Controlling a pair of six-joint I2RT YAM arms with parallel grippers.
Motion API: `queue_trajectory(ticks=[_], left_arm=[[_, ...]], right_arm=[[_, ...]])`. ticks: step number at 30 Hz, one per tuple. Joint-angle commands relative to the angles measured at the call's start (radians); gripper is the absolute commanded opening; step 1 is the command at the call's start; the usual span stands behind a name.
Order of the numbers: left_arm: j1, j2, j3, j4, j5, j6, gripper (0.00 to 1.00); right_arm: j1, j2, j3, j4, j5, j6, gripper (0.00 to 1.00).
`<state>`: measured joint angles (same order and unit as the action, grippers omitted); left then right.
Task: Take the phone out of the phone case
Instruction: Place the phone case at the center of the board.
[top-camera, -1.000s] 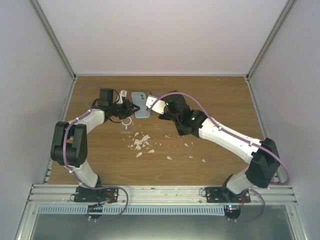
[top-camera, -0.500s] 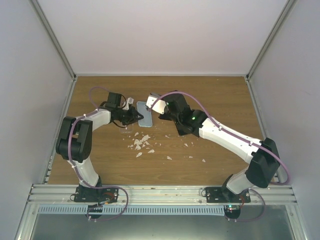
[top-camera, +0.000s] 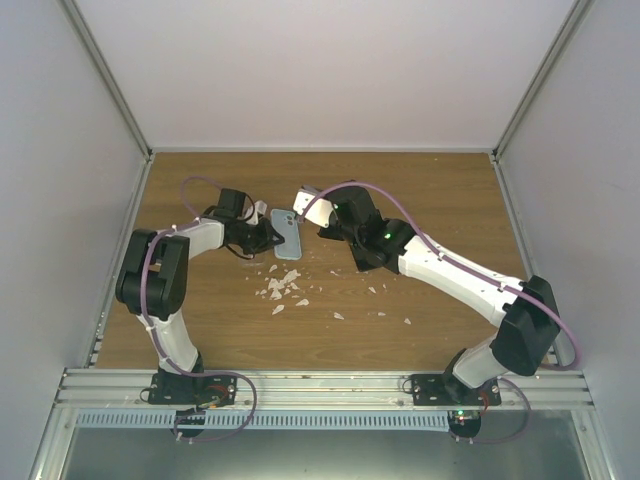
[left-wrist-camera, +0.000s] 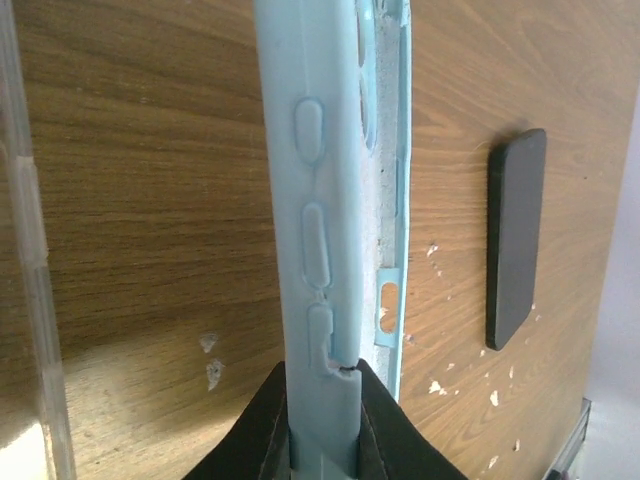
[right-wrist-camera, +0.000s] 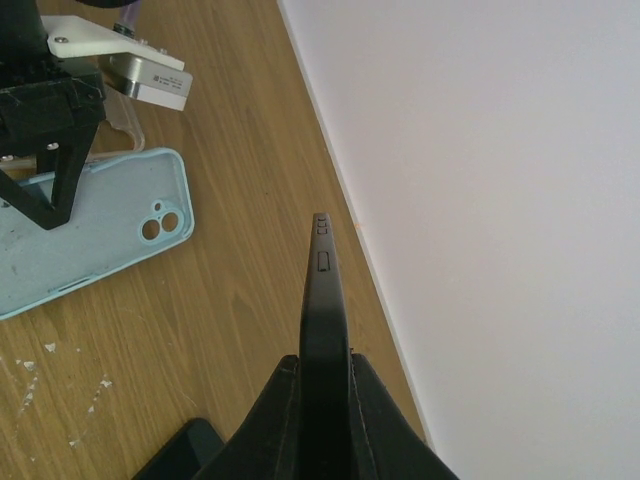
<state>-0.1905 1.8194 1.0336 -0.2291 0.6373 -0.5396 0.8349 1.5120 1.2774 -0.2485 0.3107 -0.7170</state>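
Note:
My left gripper (top-camera: 268, 236) is shut on the edge of a light blue phone case (top-camera: 288, 236). In the left wrist view the case (left-wrist-camera: 320, 200) stands on edge between the fingers (left-wrist-camera: 322, 375), and its grey inside looks empty. My right gripper (top-camera: 322, 213) is shut on a thin black phone (top-camera: 305, 193), held off the table. The right wrist view shows the phone (right-wrist-camera: 322, 290) edge-on with its side buttons, clamped between the fingertips (right-wrist-camera: 325, 362). The blue case (right-wrist-camera: 90, 230) shows there too, with the left gripper (right-wrist-camera: 40, 130) on it.
A second black slab (left-wrist-camera: 515, 235) lies flat on the wood, also in the right wrist view (right-wrist-camera: 180, 455). A clear case (left-wrist-camera: 28, 250) lies left of the blue one. White crumbs (top-camera: 283, 288) lie scattered mid-table. The white back wall (right-wrist-camera: 480, 200) is close to the right gripper.
My left gripper has moved down, closed on the blue case and turned it, shifting it slightly nearer. The right arm with the black phone has hardly moved.

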Motion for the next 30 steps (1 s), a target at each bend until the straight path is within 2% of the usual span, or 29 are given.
queue_trajectory(ticks=[1, 5, 8, 15, 23, 30], left_arm=[[-0.014, 0.021, 0.014, -0.001, -0.045, 0.032, 0.15], [-0.018, 0.016, 0.000, 0.000, -0.063, 0.032, 0.17], [-0.020, 0.011, -0.001, -0.004, -0.084, 0.036, 0.28], [-0.029, -0.018, -0.003, -0.015, -0.099, 0.032, 0.42], [-0.051, -0.054, -0.008, -0.019, -0.135, 0.042, 0.66], [-0.052, -0.076, 0.009, -0.039, -0.185, 0.058, 0.82]], right_arm=[[-0.005, -0.028, 0.018, 0.038, -0.002, 0.016, 0.00], [-0.005, -0.028, 0.017, 0.039, -0.002, 0.016, 0.01], [-0.006, -0.027, 0.017, 0.039, -0.003, 0.016, 0.01], [-0.005, -0.024, 0.023, 0.037, -0.004, 0.016, 0.00], [-0.005, -0.022, 0.030, 0.034, -0.010, 0.017, 0.01], [-0.005, -0.019, 0.036, 0.032, -0.011, 0.019, 0.00]])
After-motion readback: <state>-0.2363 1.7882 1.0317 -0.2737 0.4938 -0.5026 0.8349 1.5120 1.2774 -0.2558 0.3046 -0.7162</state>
